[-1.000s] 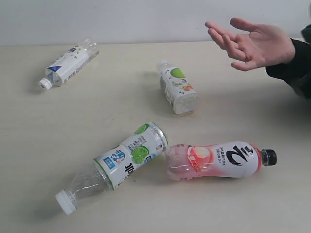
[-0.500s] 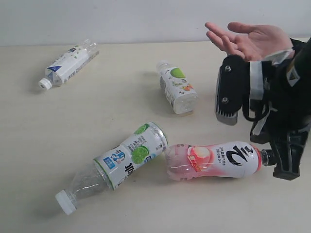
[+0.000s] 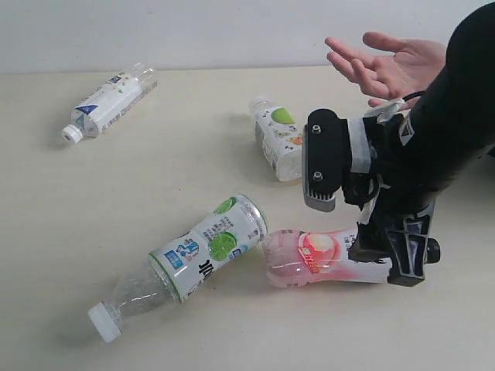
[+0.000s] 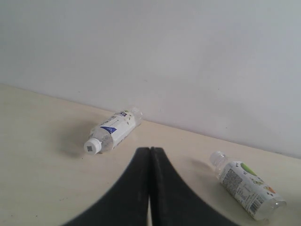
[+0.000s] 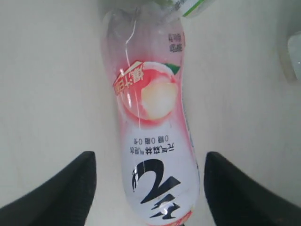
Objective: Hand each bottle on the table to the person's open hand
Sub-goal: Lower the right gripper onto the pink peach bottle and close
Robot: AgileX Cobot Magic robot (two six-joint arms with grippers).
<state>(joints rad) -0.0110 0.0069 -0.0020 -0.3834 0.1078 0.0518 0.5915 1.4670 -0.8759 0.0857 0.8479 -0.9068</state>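
Lying on tbl (image 3: 155, 174): 4 bottles (image 3: 207, 249)

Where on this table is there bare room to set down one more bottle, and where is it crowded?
Free: the table patch between the white-blue bottle, the small white bottle and the lime bottle. Crowded: front right, where the lime bottle lies against the pink bottle and the open right gripper straddles it.

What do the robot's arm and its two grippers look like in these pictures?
The right arm is bulky and black, with a white band near the wrist. A black-and-grey box with two small round studs sits on it. The right gripper and left gripper both have smooth, tapering black fingers.
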